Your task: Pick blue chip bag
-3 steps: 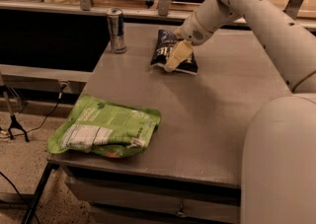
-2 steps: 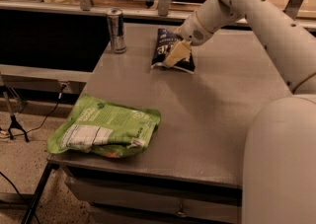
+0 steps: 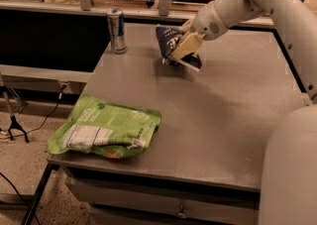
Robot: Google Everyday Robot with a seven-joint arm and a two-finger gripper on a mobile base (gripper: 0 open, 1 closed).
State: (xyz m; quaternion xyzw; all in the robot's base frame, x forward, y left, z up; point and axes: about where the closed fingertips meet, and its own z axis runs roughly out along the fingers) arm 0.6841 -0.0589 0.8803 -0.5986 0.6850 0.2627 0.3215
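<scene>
Blue chip bag (image 3: 164,38), small dark navy crinkly pillow pack with white lettering: is held just above the far middle of the grey flat table top (image 3: 223,120), tipped up rather than lying flat. Reason looks like the grasp: the beige two-finger gripper (image 3: 187,46) on the white arm comes in from the right and is pinched across the bag's right half, fingers pressed onto the foil. My read is grasp made, lift just begun, since the bottom corner looks just off the surface. Large flat light-green bag (image 3: 106,132) lies at the near-left corner, overhanging the edge a bit, well apart from the target, so no interference. Silver-and-blue drink can (image 3: 117,29) stands upright far-left, near the target's left side but not touching; only thing worth watching on the way up. Count: one navy bag, one green bag, one can, one gripper.
</scene>
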